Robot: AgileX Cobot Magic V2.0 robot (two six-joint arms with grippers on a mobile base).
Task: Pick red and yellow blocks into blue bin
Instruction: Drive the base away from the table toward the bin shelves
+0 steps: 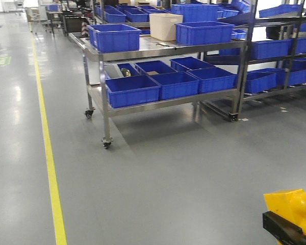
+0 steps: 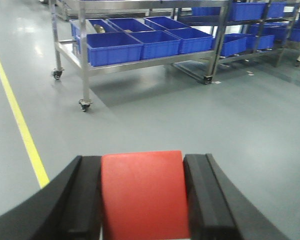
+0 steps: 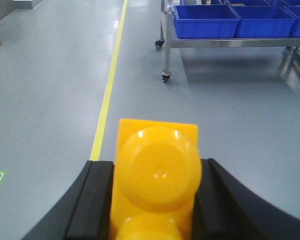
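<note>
Left wrist-mounted view had the left gripper (image 2: 142,197) clamped on the red cube (image 2: 142,190), black fingers (image 2: 85,200) tight against both its sides, held up over the grey floor (image 2: 190,125); on the right wrist camera I saw the right gripper (image 3: 155,200) pinching the yellow brick (image 3: 157,165), one round stud facing the lens; blue crates (image 1: 132,89) sat on the wheeled steel cart (image 1: 160,47), well apart from both blocks; a yellow floor line (image 1: 49,153) ran alongside.

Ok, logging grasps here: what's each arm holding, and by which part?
The left jaws grip the red cube by its opposite side faces; the right jaws grip the yellow brick by its long sides.
</note>
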